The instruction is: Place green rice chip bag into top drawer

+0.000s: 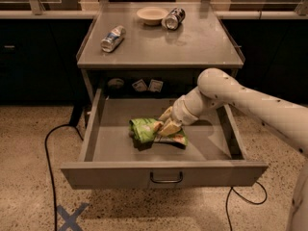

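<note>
The green rice chip bag (pixel 144 129) lies crumpled on the floor of the open top drawer (pixel 163 173), near its middle. The drawer is pulled fully out, with its flat grey front and small dark wire handle (pixel 166 179) toward the camera. My gripper (pixel 167 123) reaches down into the drawer from the right on the white arm (pixel 240 100). It is opening at the right end of the bag, which rests on the drawer bottom.
On the cabinet top (pixel 192 47) lie a silver can (pixel 112 38) at the left, a pale bowl (pixel 152 15) and a second can (pixel 173 18) at the back. A black cable (pixel 48 148) runs over the floor at the left. A blue tape cross (pixel 71 216) marks the floor.
</note>
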{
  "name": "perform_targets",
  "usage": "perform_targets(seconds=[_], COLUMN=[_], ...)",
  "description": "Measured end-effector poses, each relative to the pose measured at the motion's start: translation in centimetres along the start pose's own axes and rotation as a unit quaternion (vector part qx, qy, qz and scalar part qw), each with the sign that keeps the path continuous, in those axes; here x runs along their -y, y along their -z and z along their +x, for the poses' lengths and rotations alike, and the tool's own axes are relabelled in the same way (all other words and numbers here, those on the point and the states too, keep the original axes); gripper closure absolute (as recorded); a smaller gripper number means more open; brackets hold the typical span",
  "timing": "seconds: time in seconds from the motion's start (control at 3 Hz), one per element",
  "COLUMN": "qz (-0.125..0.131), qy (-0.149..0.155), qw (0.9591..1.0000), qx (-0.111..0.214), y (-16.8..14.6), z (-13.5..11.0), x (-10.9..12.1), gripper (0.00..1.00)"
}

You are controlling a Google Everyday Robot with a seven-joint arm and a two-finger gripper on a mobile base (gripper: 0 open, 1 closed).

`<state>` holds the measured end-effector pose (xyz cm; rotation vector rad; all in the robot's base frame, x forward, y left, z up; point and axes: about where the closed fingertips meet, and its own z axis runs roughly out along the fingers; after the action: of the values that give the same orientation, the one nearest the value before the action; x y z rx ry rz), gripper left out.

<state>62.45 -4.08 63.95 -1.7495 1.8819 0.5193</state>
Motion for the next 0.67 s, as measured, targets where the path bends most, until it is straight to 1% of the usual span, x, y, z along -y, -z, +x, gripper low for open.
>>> perform_targets(seconds=[0.33,0.67], qz=[0.0,0.0], qy=[0.0,0.0], qw=[1.0,1.0], qx=[0.0,0.0], y=[-0.01,-0.02], z=[0.0,0.0], x=[0.0,-0.01], gripper=[0.12,0.0])
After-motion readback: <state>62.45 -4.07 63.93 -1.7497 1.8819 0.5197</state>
